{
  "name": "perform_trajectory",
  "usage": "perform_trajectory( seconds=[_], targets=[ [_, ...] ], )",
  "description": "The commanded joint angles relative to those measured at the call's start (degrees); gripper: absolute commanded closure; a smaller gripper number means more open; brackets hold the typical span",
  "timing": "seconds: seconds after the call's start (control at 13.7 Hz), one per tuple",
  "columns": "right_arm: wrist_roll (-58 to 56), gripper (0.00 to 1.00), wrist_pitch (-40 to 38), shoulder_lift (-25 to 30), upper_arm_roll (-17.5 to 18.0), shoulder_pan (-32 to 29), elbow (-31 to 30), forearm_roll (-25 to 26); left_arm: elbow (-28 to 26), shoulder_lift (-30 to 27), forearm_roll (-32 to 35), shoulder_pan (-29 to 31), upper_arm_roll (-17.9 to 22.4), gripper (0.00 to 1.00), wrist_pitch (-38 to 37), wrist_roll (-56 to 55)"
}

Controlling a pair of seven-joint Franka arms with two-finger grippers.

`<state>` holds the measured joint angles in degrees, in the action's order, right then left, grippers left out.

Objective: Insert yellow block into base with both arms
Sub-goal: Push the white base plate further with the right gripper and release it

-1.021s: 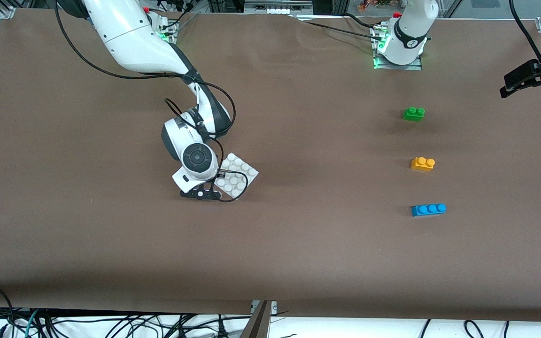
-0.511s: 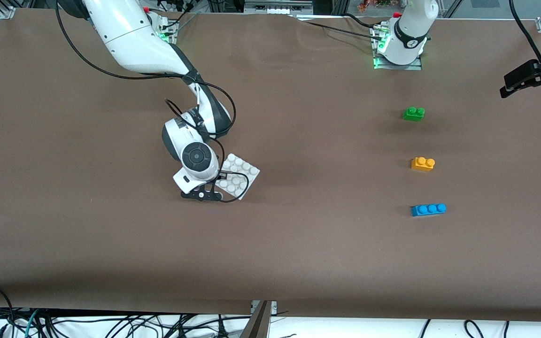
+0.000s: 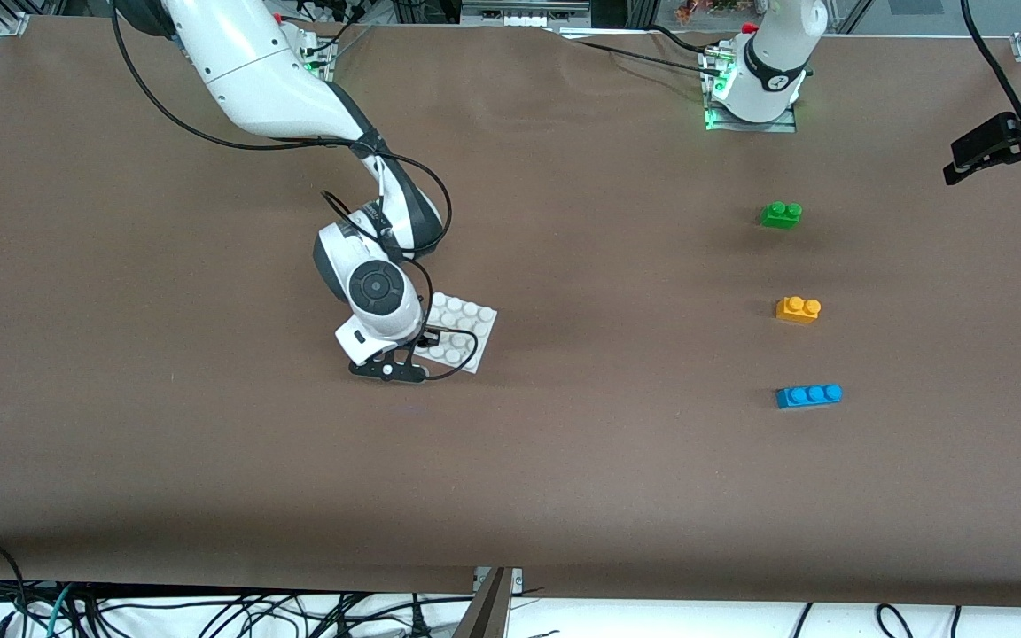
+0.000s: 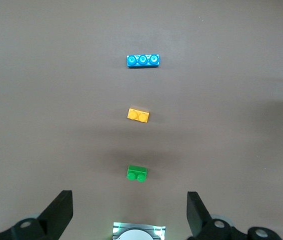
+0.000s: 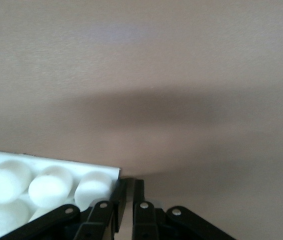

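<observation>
Base (image 3: 464, 330) turned squarer on the desk (image 3: 564, 461) since a second ago, right end effector (image 3: 424, 339) nearly closed at its corner, left end effector (image 4: 129, 210) wide open, empty, above the green brick (image 3: 781, 214), yellow block (image 3: 798, 308) unmoved

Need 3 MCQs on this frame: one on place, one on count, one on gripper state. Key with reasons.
1. Which small plastic brick lies nearest the front camera?
A. green two-stud
B. orange-yellow two-stud
C. blue three-stud

2. How many loose bricks are on the brown table?
A. two
B. three
C. four

3. What state is the right gripper in?
A. nearly shut beside the white base's edge
B. wide open above the bricks
C. holding the yellow block

Key:
1 C: the blue three-stud brick lies lowest in the front view, below the yellow block and the green brick.
2 B: only those three show.
3 A: the right gripper has its fingers nearly shut beside the corner of the flat square white studded base. The left gripper waits open above the bricks.
</observation>
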<state>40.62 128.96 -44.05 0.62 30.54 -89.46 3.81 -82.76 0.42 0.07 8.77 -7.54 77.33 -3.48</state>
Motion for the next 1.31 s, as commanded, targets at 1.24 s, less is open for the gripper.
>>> perform_trajectory(
  seconds=[1.24],
  targets=[
    [7.7, 0.85, 3.4, -5.3, 1.1, 4.1, 8.2, -1.0, 0.7, 0.0, 0.1, 0.1, -0.1, 0.0, -0.7, 0.5]
  ],
)
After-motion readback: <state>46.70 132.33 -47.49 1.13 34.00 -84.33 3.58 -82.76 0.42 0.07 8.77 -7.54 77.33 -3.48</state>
